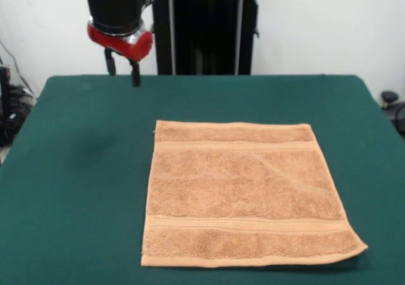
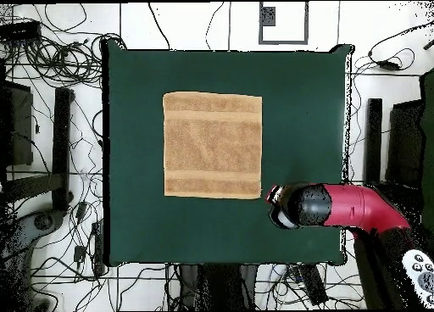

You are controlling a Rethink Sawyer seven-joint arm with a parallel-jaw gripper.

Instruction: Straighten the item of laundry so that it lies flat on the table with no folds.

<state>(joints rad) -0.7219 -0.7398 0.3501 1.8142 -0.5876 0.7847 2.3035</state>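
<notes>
Orange-tan terry towel (image 1: 243, 193) lies spread flat on the green tabletop (image 1: 76, 190), its woven border bands showing near two ends. Well apart from it, beyond one corner, the red-and-black arm's claw (image 1: 123, 68) hangs above bare felt, fingers apart and holding nothing.

Lab: cables (image 2: 59, 58) strewn over floor

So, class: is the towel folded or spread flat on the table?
Spread flat. The towel shows all four edges and both border bands in both views, with no layer doubled over; the gripper hangs clear of it.
</notes>
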